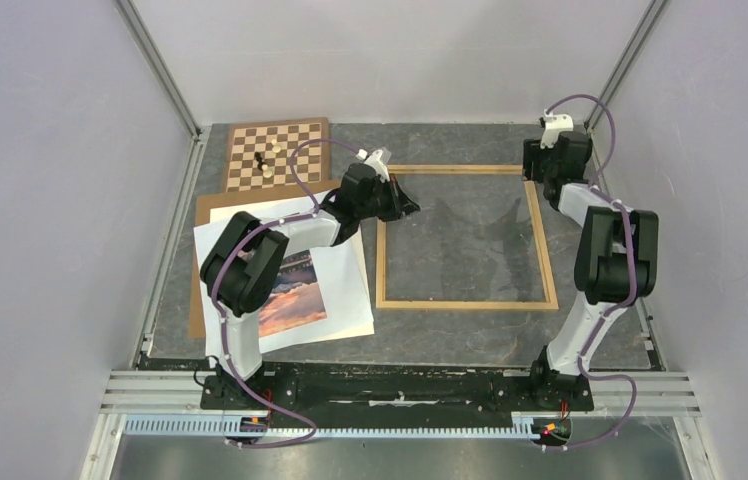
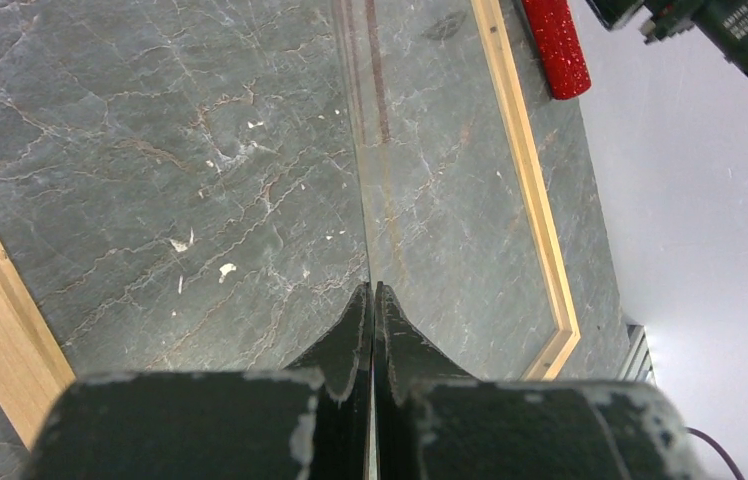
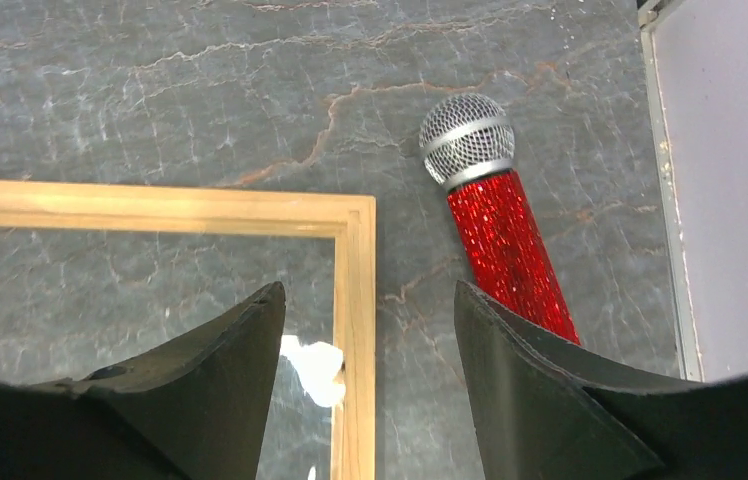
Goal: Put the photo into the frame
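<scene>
The photo (image 1: 295,290), a sunset lake print, lies on a white sheet (image 1: 345,290) at the left, partly under my left arm. The light wooden frame (image 1: 465,304) lies flat in the middle of the table. My left gripper (image 1: 412,208) hovers over the frame's left part, shut on the thin edge of a clear pane (image 2: 361,190) that runs away from its fingertips (image 2: 371,287). My right gripper (image 3: 368,300) is open above the frame's far right corner (image 3: 355,260), its fingers on either side of the right rail without touching it.
A brown backing board (image 1: 200,250) lies under the white sheet. A chessboard (image 1: 295,135) with a few pieces (image 1: 263,163) sits at the far left. A red glitter microphone (image 3: 505,240) lies just outside the frame's far right corner, close to the right wall (image 1: 720,150).
</scene>
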